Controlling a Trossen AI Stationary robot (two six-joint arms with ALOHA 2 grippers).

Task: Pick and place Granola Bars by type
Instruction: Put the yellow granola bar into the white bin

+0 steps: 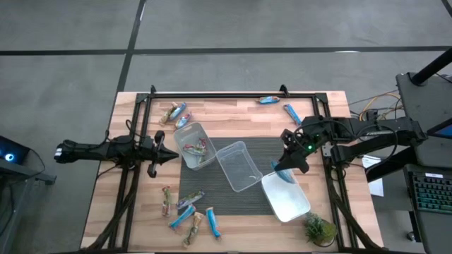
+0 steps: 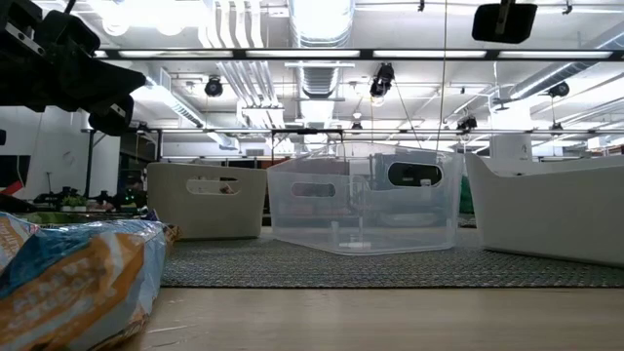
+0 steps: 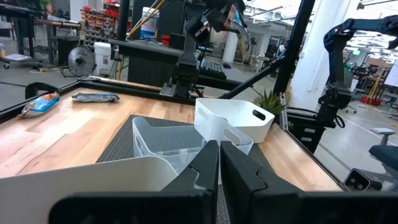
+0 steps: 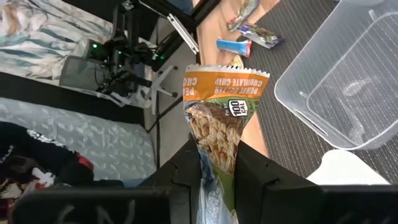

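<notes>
My right gripper [image 1: 288, 164] is shut on a granola bar [image 4: 219, 118] with an orange, green and tan wrapper. It hovers over the far corner of the right tub [image 1: 286, 199]. My left gripper [image 1: 167, 154] is shut and empty, just left of the left tub [image 1: 196, 145], which has bars in it. The middle tub [image 1: 239, 166] is clear and looks empty. More bars lie flat on the wood: a cluster near the left front [image 1: 185, 212], some at the far left [image 1: 175, 114] and two at the far edge [image 1: 268, 99]. My right gripper pinches the bar's lower part [image 4: 214, 158] between its two fingers [image 4: 185, 168]. The bar runs along the fingers, and its crimped orange end [image 4: 227, 74] sticks out past the fingertips. It is lifted clear of the table, above the tub's corner [image 1: 277, 176].
A dark mat [image 1: 212, 194] lies under the three tubs. A small green plant [image 1: 319, 229] stands at the near right corner. A black frame [image 1: 212, 94] runs along the far edge and down both sides. One bar [image 2: 68, 283] lies close in front of the low camera.
</notes>
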